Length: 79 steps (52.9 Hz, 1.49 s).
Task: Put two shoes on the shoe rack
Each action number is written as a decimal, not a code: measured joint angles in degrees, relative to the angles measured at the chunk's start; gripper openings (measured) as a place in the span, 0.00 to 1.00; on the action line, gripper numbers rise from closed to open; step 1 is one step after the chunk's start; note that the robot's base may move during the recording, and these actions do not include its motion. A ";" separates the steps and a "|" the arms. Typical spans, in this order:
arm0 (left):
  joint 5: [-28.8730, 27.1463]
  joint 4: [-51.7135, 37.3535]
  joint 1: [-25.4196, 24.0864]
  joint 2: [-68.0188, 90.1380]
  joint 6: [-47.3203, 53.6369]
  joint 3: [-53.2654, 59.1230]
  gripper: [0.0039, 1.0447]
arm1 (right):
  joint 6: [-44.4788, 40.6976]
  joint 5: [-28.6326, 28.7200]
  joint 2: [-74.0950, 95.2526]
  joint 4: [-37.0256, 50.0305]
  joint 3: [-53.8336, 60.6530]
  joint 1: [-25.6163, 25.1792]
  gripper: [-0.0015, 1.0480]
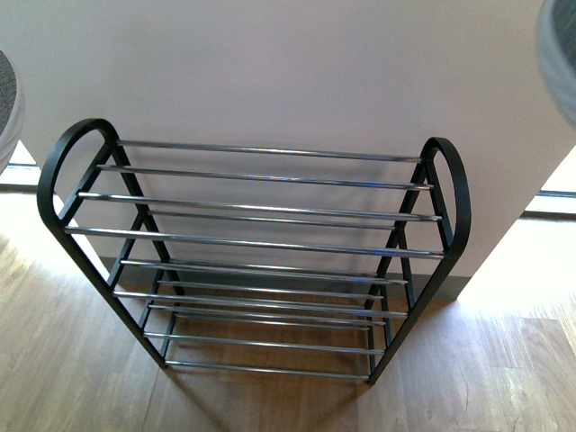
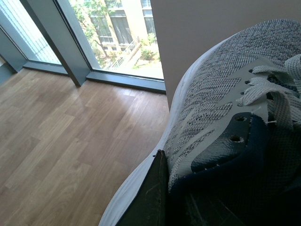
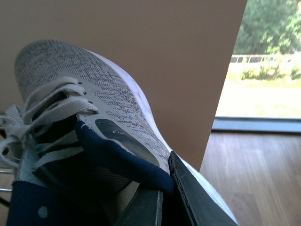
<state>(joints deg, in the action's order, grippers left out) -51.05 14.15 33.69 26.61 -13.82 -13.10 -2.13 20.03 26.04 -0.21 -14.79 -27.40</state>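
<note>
Holding one grey sneaker each: left claw (image 2: 176, 195) pinches left sneaker (image 2: 221, 94) at its collar, right claw (image 3: 167, 190) likewise grips right sneaker (image 3: 61, 61). Both are raised either side of shoe rack (image 1: 261, 243). Advice: lower level, soles across top bars (image 1: 270, 151), release gently.

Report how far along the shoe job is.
Done: both shoes are picked up. The left tool is clamped on the left sneaker at its collar, and the right tool on the right sneaker. In hand: both are held up, showing at the front view's upper corners. Left: no shoe sits on the rack yet, so both need setting on a tier.
</note>
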 joint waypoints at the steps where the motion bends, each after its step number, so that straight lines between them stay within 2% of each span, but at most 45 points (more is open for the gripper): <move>1: 0.00 0.00 0.00 0.00 0.00 0.00 0.02 | 0.39 -1.66 2.05 0.15 -0.76 1.62 0.01; 8: 0.02 0.00 0.00 0.00 0.00 0.00 0.02 | 7.72 -13.75 18.21 -1.18 -7.76 13.25 0.01; 23: 0.04 0.00 0.02 0.00 0.00 -0.02 0.02 | 19.67 -23.61 29.24 -3.72 -19.23 28.15 0.01; 34: 0.02 0.00 0.00 0.00 0.00 -0.02 0.02 | 27.56 -29.62 33.31 -7.61 -22.03 34.64 0.01; 44: 0.02 0.00 0.00 0.00 0.00 0.00 0.02 | 37.53 -37.66 37.99 -11.56 -23.80 41.11 0.01; 64: 0.02 0.00 0.00 0.00 0.00 -0.02 0.02 | 55.23 -45.38 48.19 -16.70 -29.00 52.39 0.01; 79: 0.04 0.00 0.02 0.00 0.00 0.00 0.02 | 63.01 -49.20 58.12 -17.51 -36.28 55.49 0.01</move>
<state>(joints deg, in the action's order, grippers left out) -51.00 14.15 33.71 26.61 -13.82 -13.10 60.88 -29.17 84.16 -17.72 -51.07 28.10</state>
